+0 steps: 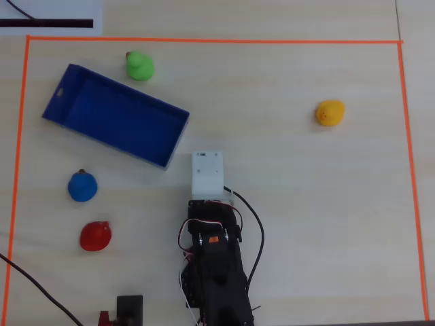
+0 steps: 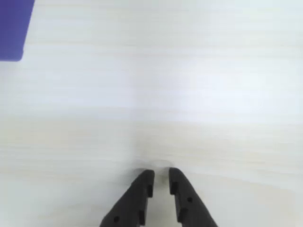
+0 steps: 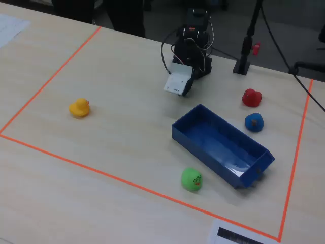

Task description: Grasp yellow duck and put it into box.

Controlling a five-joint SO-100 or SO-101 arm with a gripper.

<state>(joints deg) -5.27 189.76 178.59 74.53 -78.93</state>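
Right now the yellow duck (image 1: 330,113) is sitting alone on the pale table (image 1: 285,204), well off to the right in the overhead view and far from the box (image 1: 115,124), which is lying at an angle on the left with nothing in it. A green duck (image 1: 140,66) is standing just beside the box's far long wall, and a blue duck (image 1: 82,187) and a red duck (image 1: 95,236) are resting below it, all well clear of the path to the target. The gripper (image 2: 161,176) is hanging low over bare table near the arm's base, its jaws nearly together with only a narrow slit between them, holding nothing. The duck is not showing in the wrist view, so the reach is not yet begun. To do it well, the arm is needing to swing right, spread the jaws wider than the duck's rounded body while above it, then come down centred so both fingers are closing on its sides rather than nudging it away.
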